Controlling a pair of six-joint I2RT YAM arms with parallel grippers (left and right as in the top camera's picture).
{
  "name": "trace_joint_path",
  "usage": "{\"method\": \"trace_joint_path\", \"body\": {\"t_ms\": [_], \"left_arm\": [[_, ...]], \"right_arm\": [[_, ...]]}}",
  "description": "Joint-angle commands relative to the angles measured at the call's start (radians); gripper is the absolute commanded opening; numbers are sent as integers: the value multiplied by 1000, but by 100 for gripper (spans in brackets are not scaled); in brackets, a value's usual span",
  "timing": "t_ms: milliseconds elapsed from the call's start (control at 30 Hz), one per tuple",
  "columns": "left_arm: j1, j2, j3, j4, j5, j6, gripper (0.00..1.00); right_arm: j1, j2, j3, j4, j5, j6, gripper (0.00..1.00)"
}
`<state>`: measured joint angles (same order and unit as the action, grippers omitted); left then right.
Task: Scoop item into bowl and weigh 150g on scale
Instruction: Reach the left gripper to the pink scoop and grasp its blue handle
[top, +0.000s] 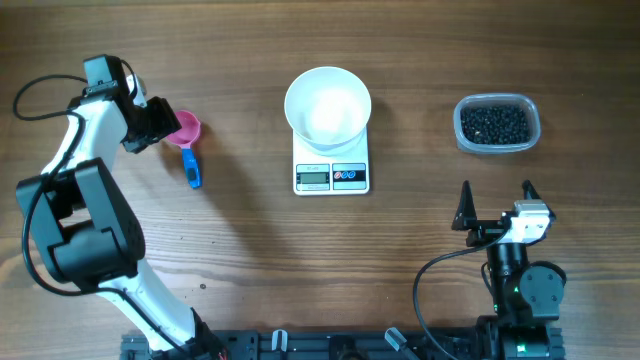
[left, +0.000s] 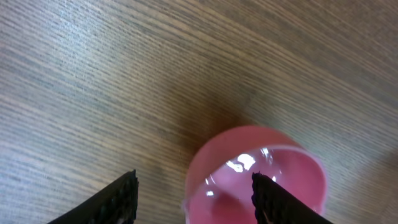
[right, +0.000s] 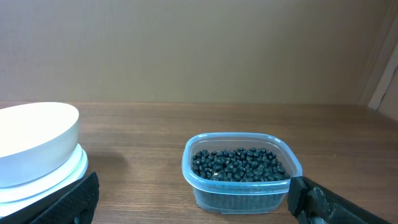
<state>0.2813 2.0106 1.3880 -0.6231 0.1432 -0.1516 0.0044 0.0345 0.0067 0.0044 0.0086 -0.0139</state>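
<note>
From above, the bowl (top: 328, 103) sits on the scale (top: 331, 165). Any print by the scale's display is too small to read. The beans (top: 495, 122) fill a clear tub (top: 459, 125) to the right. At far left, the left gripper (top: 150, 125) meets a pink scoop (top: 185, 128) with a blue handle (top: 192, 170).

The left wrist view shows its jaws parted, one finger (left: 273, 199) seemingly inside the cup and the other outside, gripping nothing.

In the right wrist view, the right gripper (top: 497, 200) gapes wide, facing the tub but well apart from it.
</note>
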Motion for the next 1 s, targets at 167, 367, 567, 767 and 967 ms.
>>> {"method": "trace_joint_path", "body": {"t_ms": [167,367,567,767,967], "left_arm": [[-29,53,19,24,-10,8,47],[-30,54,18,30,-10,-22,24],[-31,54,19,28,-10,-22,4],[-28,-7,28,19,89,-23,4],[-29,-198,39,15,206,-208,4]], "right_arm": [[4,2,-1,5,18,-12,100],[4,2,-1,5,18,-12,100],[4,2,-2,5,18,-12,100],[4,2,-1,5,17,-12,100],[4,2,-2,5,17,-12,100]]}}
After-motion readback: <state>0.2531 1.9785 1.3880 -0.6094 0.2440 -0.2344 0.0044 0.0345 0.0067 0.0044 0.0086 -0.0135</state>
